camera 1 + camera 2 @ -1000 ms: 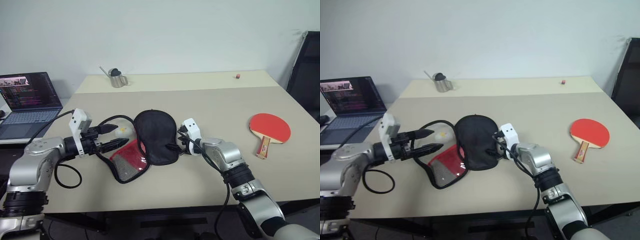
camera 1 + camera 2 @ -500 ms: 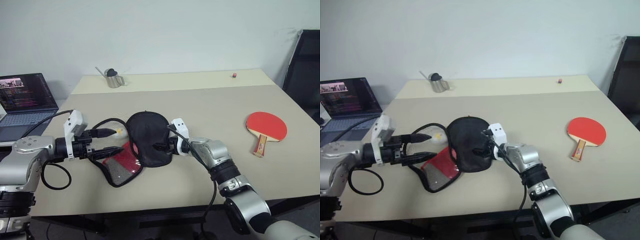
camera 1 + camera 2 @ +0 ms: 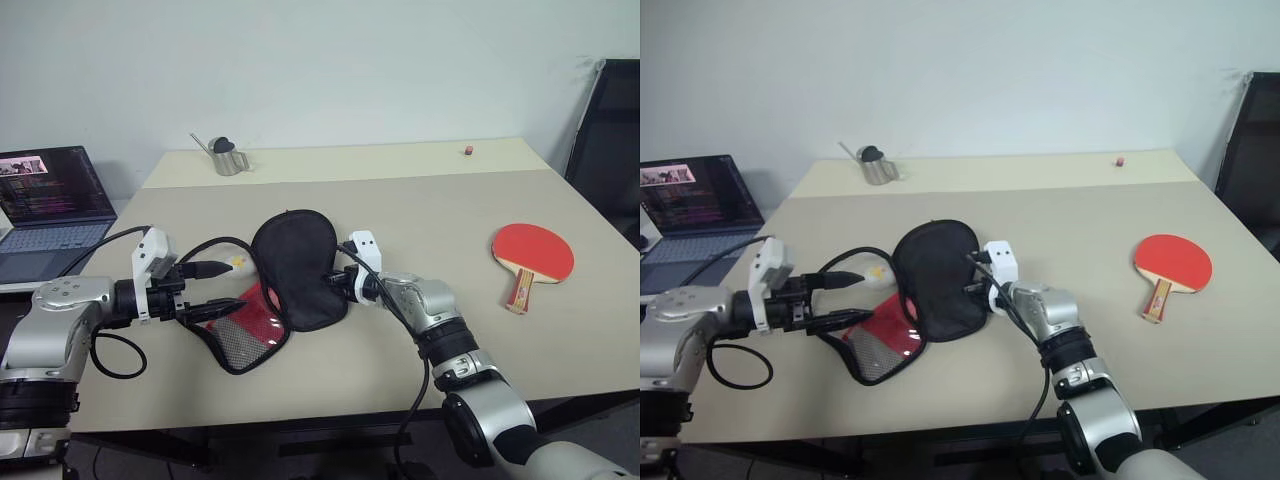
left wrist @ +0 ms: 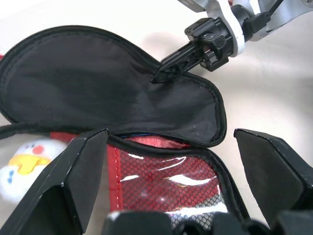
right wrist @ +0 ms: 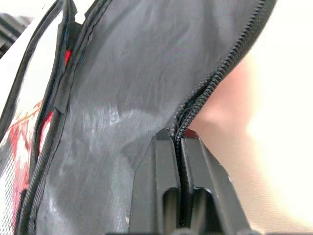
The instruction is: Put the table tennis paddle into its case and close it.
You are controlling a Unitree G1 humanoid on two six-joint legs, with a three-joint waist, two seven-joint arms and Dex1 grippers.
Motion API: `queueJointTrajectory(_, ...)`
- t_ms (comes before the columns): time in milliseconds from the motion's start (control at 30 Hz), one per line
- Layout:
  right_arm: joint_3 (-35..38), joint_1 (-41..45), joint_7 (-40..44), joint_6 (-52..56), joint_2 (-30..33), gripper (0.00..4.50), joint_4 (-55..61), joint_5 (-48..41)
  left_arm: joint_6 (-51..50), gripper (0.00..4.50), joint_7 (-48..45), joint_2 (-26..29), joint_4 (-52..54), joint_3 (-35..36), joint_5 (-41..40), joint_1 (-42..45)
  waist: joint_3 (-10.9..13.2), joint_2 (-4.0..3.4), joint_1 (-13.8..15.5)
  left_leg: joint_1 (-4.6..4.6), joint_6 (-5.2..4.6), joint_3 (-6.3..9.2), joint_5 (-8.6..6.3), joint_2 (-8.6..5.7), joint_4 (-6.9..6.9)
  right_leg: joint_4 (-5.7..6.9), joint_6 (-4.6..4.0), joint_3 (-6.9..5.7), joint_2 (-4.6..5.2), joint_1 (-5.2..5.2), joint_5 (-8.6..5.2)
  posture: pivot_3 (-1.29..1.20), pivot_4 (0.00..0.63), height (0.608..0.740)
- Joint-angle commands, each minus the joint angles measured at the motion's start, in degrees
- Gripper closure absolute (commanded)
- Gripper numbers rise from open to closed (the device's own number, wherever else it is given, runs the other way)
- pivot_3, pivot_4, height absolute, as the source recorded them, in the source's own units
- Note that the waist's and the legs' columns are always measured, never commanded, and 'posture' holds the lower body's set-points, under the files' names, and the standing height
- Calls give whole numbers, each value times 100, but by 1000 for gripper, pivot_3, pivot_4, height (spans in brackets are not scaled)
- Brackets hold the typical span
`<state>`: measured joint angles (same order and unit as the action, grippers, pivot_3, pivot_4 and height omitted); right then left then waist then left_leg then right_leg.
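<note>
The case (image 3: 285, 285) lies unzipped in the middle of the table (image 3: 420, 200), your landmark here: black flap (image 3: 298, 265) lifted and folded back, red mesh-pocket side (image 3: 243, 328) flat on the tabletop nearer the front edge. Your right gripper (image 3: 333, 283) is clamped tight on the zippered rim of the black flap; in the right wrist view the two fingers (image 5: 168, 196) are pressed together with the zipper edge (image 5: 215, 83) pinched between them. Your left gripper (image 3: 222, 288) sits at the other side of the case with fingers spread wide and nothing in them: the upper finger (image 3: 205, 269) hovers above the case edge, the lower one (image 3: 218, 308) lies along the rim of the red side, contact unclear. In the left wrist view the spread fingers (image 4: 73, 186) frame the mesh pocket and the black flap behind it. The table tennis paddle (image 3: 531, 256) lies flat, red face up, handle toward the front edge, near the table's right side, well apart from the case and both grippers. A small white plush toy (image 3: 238, 263) lies within the case's black rim, by the left gripper's fingers. A metal watering can (image 3: 229, 157) stands at the table's far left, a small red object (image 3: 468, 150) at its far right. A laptop (image 3: 48, 205) is open off the table's left edge.
</note>
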<state>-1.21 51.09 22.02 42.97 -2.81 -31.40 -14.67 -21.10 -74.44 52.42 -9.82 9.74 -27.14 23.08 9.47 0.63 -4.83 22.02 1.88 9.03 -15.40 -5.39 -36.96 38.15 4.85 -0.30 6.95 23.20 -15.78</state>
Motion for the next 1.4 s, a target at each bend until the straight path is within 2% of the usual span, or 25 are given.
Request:
queueJointTrajectory(33,214,251,-158,-157,-35,4489,43,-70,26,0,-10,9,91,7,-7,164,0,0,-1,0,0,0,0,0,0,0,0,0,0,0,0,0,150,740)
queueJointTrajectory(467,1248,583,-801,-176,637,4489,-580,-244,-265,0,-28,-304,339,-540,-8,909,0,0,0,4,0,-3,1,-2,-2,0,0,0,1,-1,0,0,150,740)
queueJointTrajectory(1167,1829,-58,-1329,609,1654,4489,447,-422,-169,0,-466,-1058,-55,-1326,217,1929,0,1,2,5,-1,-23,1,-2,-5,4,1,12,1,1,1,0,150,740)
queueJointTrajectory(1400,1966,-541,-1426,1068,1923,4489,1102,-516,-10,0,-669,-1336,-352,-1528,338,2231,-1,2,4,6,-2,-26,2,-2,-7,5,1,13,1,0,1,0,150,740)
